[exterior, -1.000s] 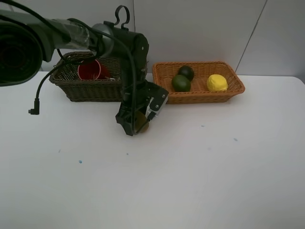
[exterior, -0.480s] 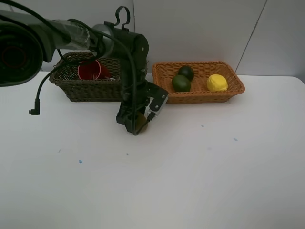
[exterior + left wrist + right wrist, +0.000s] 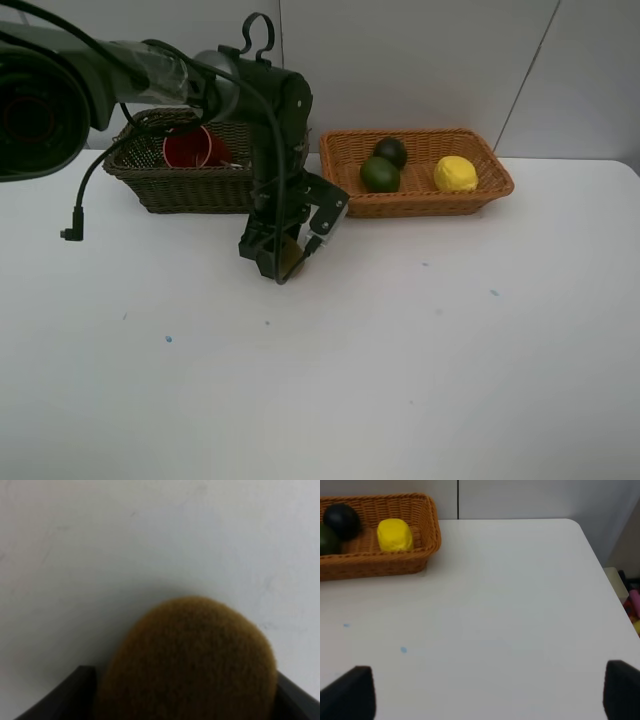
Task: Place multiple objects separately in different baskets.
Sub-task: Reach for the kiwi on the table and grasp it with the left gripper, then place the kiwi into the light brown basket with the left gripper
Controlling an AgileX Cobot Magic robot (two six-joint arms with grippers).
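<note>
From high up, the left gripper (image 3: 283,255) pinches the kiwi (image 3: 290,254) just in front of the dark basket (image 3: 180,185), perhaps lifted off the table (image 3: 420,360). The left wrist view shows the kiwi filling the jaws. In the right wrist view, the right gripper (image 3: 485,692) is spread wide, well away from the tan basket (image 3: 395,562).

We see a white table (image 3: 420,360) spreading wide all around the claw, dotted with small blue specks (image 3: 168,339) in front of it. Behind it stands a pale grey panelled wall (image 3: 420,60) with thin dark seams (image 3: 281,40). The light falls soft and even.
</note>
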